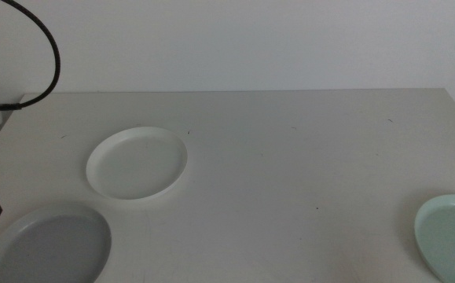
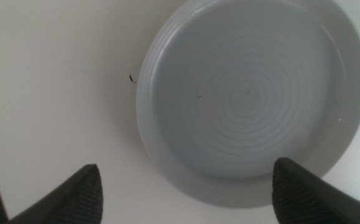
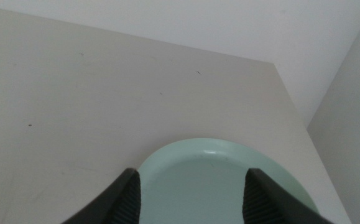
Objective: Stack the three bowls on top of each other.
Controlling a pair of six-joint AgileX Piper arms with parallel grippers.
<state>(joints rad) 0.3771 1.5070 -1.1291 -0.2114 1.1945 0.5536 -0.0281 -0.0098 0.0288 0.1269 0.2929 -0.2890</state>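
Since no bowl rests on another, the stack has not been started, and all three placements lie ahead. At the near left corner of the table (image 1: 290, 149) lies the grey bowl (image 1: 48, 245), upright and empty, partly cut by the middle view's bottom edge. The left gripper (image 2: 186, 190) hangs directly above it, jaws spread wide with nothing between them; the bowl's near rim lies between the two dark tips in the left wrist view, though whether they touch it cannot be told. A dark part at the middle view's left edge probably belongs to this arm. Just beyond and to the right of the grey bowl, near but apart from it, sits the white bowl (image 1: 137, 163), also empty, with no gripper close. Well apart, at the near right corner, the mint green bowl (image 1: 451, 236) is partly out of frame. The right gripper (image 3: 192, 193) is held nearly level near it, jaws apart and holding nothing. Judged from this layout, only the left arm seems positioned for a first grasp, and none is yet made.
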